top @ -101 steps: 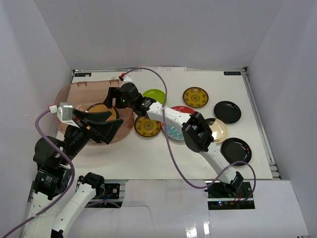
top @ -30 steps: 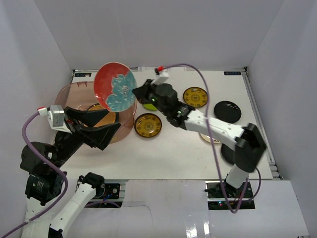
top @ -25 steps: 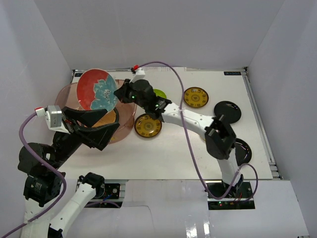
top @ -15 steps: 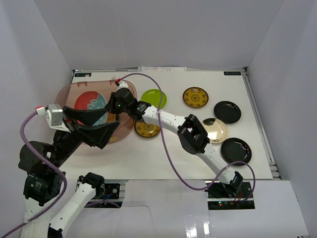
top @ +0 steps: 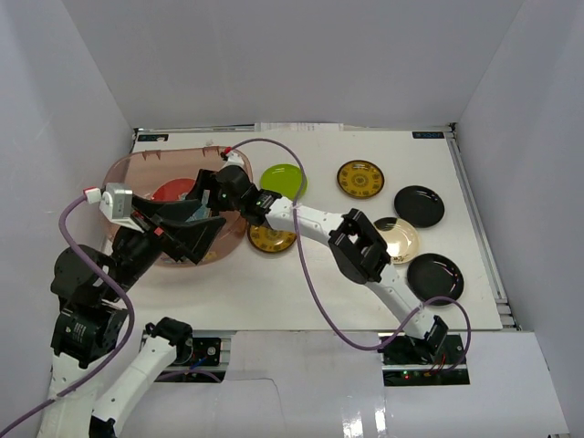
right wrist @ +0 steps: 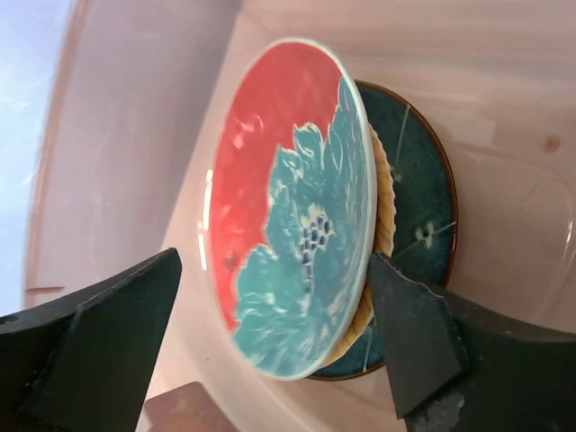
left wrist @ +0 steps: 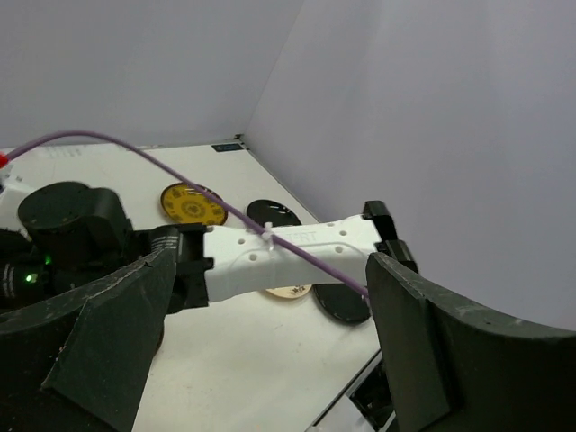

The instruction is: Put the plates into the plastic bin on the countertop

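Note:
The plastic bin (top: 121, 171) stands at the table's left. My right gripper (top: 203, 193) reaches into it. In the right wrist view the gripper (right wrist: 276, 259) is open. The red-and-teal plate (right wrist: 288, 207) lies tilted between its jaws on a woven tan plate (right wrist: 385, 202) and a dark blue-grey plate (right wrist: 418, 193). The right finger is near the plate's rim. My left gripper (top: 205, 224) hovers open and empty over the bin's near side. On the countertop (top: 319, 292) lie a lime green plate (top: 284, 180), two yellow-brown plates (top: 360, 179) (top: 271, 237), two black plates (top: 419, 206) (top: 434, 277) and a cream-gold plate (top: 399, 239).
The right arm's white links (top: 315, 219) and its purple cable (top: 301, 265) stretch from the near right across the table to the bin. White walls enclose the table on three sides. Metal rails (top: 479, 228) run along the right edge.
The right arm swung the red-and-teal plate from high above the table leftward and down into the bin, and its jaws now stand open around it. The left gripper shifted slightly towards the bin.

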`<state>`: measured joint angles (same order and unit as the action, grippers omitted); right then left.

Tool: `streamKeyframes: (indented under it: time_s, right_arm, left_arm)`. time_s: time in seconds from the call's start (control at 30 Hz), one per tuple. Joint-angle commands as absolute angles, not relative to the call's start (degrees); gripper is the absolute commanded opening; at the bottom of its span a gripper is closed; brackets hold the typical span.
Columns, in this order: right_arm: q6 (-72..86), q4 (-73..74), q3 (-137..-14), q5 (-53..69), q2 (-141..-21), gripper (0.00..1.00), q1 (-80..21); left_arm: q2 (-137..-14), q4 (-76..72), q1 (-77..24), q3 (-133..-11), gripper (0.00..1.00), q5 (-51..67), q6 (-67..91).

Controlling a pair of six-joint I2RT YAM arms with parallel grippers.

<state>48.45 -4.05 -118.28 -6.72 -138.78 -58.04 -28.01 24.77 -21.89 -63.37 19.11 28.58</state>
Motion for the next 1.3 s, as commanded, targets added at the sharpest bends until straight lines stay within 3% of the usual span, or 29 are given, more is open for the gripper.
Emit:
streamKeyframes:
  time_s: [0.0, 0.2, 0.33, 0.37, 0.43, 0.47, 0.57, 0.7, 0.77, 0.87, 1.07, 1.27]
  right_arm:
    - [45.0, -10.5, -117.8, -8.3, -128.0, 0.91, -58.5]
    - [37.0, -13.7, -95.7, -11.8, -109.8, 0.94, -58.4]
    - [33.8, -16.3, -74.8, -12.7, -94.9, 0.85, -56.3]
    - [33.1, -16.5, -70.4, -13.1, -88.3, 0.71, -55.6]
    - [32.9, -16.0, -57.3, -14.9, -81.2, 0.55, -52.6]
    - [33.0, -15.5, -53.2, -16.9, -73.9, 0.36, -51.2]
    - [34.7, -10.6, -39.8, -17.4, -59.2, 0.23, -42.5]
    - [35.3, -5.1, -28.4, -13.3, -46.0, 0.22, -29.6]
    - [35.9, -3.5, -23.5, -10.5, -41.7, 0.22, -25.6]
    - [36.7, -3.6, -19.5, -6.1, -38.7, 0.23, -23.1]
    - [35.6, -2.1, -18.7, -2.0, -35.1, 0.31, -23.0]
    - [34.9, -2.1, -19.4, 5.4, -36.5, 0.35, -22.9]
  left_arm:
    - [-30.7, 29.5, -22.1, -65.4, 0.98, 15.0, 29.4]
    - [-34.3, 31.6, -22.1, -65.6, 0.98, 13.7, 32.7]
    - [-38.3, 29.2, -22.1, -63.0, 0.93, 17.3, 35.2]
    - [-39.2, 28.0, -22.1, -62.0, 0.90, 18.4, 35.9]
    - [-42.4, 24.4, -22.2, -58.3, 0.87, 22.0, 38.6]
    - [-43.4, 23.0, -22.2, -56.6, 0.83, 23.1, 39.9]
    - [-45.9, 15.5, -24.0, -49.0, 0.75, 21.9, 45.2]
    - [-49.2, 12.3, -36.4, -42.6, 0.68, 8.0, 50.0]
    - [-51.6, 11.3, -47.6, -40.8, 0.66, -6.4, 53.1]
    - [-56.2, 12.0, -56.9, -38.0, 0.66, -24.3, 60.3]
    - [-62.8, 5.8, -57.6, -27.1, 0.74, -37.5, 82.7]
    - [-75.1, 6.8, -57.7, -30.2, 0.79, -45.3, 91.9]
